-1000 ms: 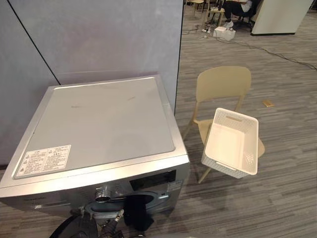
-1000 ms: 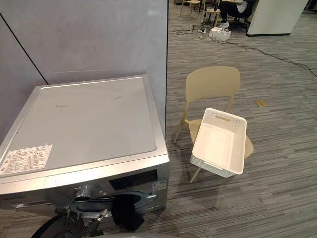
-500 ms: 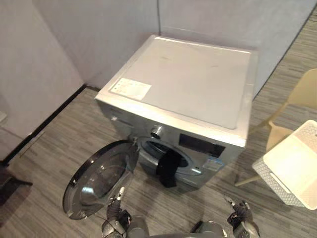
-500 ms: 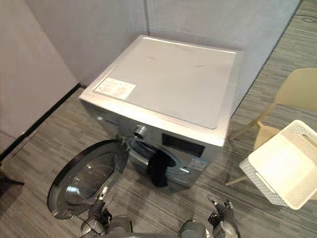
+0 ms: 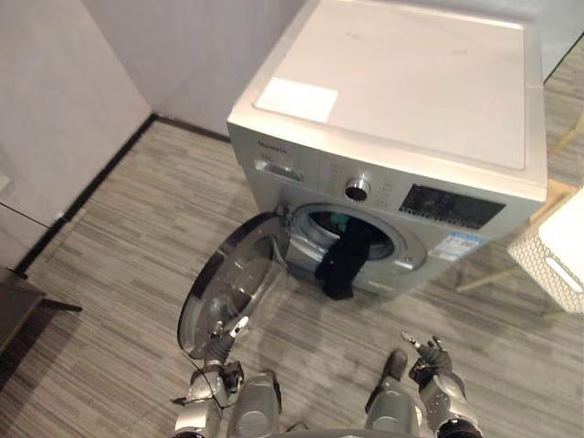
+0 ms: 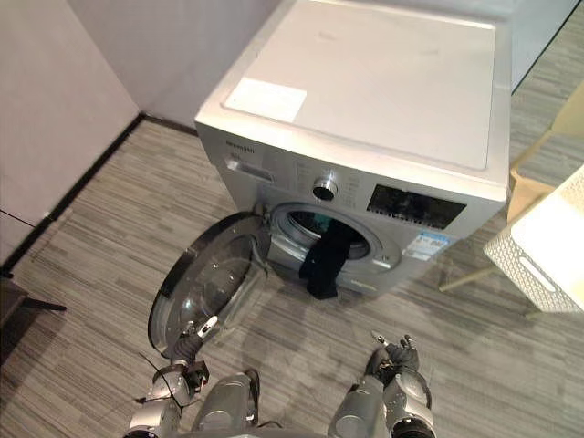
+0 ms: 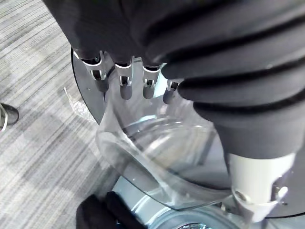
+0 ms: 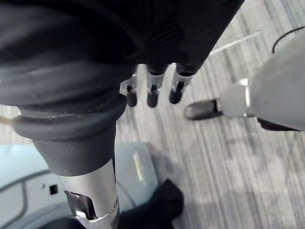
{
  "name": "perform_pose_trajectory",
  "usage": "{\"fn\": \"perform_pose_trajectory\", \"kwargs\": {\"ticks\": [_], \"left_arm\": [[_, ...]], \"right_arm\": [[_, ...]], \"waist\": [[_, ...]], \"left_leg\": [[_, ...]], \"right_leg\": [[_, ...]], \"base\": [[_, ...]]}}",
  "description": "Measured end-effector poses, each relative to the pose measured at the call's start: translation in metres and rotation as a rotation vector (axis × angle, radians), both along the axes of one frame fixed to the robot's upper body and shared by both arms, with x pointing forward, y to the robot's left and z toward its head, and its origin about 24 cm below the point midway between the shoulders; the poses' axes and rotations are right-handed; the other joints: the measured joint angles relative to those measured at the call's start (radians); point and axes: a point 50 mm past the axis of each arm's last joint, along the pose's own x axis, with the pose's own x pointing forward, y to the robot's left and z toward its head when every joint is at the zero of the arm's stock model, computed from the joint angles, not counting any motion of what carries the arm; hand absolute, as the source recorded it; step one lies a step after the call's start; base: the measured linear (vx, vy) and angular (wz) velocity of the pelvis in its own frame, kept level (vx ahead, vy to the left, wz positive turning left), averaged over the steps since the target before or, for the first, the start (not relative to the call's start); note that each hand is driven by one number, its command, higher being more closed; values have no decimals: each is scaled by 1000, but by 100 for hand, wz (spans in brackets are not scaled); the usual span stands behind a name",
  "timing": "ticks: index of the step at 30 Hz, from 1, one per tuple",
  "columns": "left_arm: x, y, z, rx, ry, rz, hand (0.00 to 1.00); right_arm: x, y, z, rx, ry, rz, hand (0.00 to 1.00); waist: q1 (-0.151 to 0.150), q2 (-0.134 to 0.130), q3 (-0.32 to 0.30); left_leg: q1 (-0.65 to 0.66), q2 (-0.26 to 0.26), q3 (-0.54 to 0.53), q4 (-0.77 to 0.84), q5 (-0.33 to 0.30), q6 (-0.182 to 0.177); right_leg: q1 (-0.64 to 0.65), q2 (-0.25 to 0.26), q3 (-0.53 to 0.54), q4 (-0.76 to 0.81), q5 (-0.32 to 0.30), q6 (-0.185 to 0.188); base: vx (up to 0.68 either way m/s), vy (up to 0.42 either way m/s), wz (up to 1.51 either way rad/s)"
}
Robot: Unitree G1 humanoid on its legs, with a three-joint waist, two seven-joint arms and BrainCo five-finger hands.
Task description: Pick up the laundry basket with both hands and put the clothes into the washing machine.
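At the washing machine (image 5: pixel 411 100), its door (image 5: pixel 233 292) swung wide for loading, a dark garment (image 5: pixel 342 260) hangs half out of the drum (image 5: pixel 376 245). Both the left hand (image 6: pixel 169 383) and right hand (image 6: pixel 397 354) hang empty, fingers relaxed; the white basket (image 6: pixel 527 266) sits aside on a chair (image 6: pixel 527 182).

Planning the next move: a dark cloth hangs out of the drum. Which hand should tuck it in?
Right, likely. The right hand has bare floor between it and the cloth; the left hand is low beside the open door, which stands between it and the drum.
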Motion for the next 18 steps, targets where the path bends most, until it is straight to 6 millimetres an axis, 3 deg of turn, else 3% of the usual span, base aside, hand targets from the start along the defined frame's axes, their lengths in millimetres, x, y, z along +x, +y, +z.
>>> {"fn": "perform_pose_trajectory", "kwargs": {"ticks": [1, 2, 4, 7, 11, 15, 17, 18], "left_arm": [[0, 2, 0, 9, 0, -5, 0], [-2, 3, -1, 10, 6, -1, 0], [-6, 2, -2, 5, 16, 1, 0], [-1, -8, -1, -20, 4, -7, 0], [8, -21, 3, -57, -29, -18, 0], [10, -22, 4, -64, -34, -35, 0], [10, -24, 4, -66, -30, -42, 0], [8, -26, 3, -69, -24, -49, 0]], "right_arm": [[1, 3, 0, -3, -5, 30, 0], [0, 4, 0, -4, -3, 39, 0], [4, 5, 4, -15, -34, 67, 0], [1, 2, 3, -31, -31, 75, 0], [-17, -12, -1, -57, 7, 44, 0], [-40, -16, -10, -51, 62, 10, 0], [-47, -15, -13, -40, 77, -4, 0], [-50, -16, -14, -36, 81, -12, 0]], "waist": [[4, -12, 14], [7, -17, 19], [-1, -31, 25], [-10, -34, 31], [-37, -21, 30], [-43, -13, 29], [-43, -8, 30], [-40, -6, 32]], "left_leg": [[14, 9, 18, -19, 6, -12], [24, 11, 32, -30, 9, -18], [41, 32, 74, -83, 24, -34], [88, 45, 112, -157, 64, -51], [145, 54, 99, -213, 95, -62], [185, 52, 82, -221, 140, -63], [164, 52, 63, -138, 169, -58], [135, 54, 53, -44, 192, -31]], "right_leg": [[-16, 49, 14, 89, -58, -15], [-17, 65, 34, 73, -67, -27], [-17, 116, 79, -21, -17, -37], [-21, 160, 140, -76, 11, -36], [8, 177, 140, -75, -6, -46], [56, 168, 113, -44, -61, -48], [65, 151, 97, 9, -117, -60], [69, 141, 99, 55, -153, -65]], "base": [[-77, 22, -66], [-78, 47, -75], [-12, -15, -77], [126, -75, -63], [142, -48, -10], [79, -39, 27], [59, -97, 33], [34, -113, 24]]}}
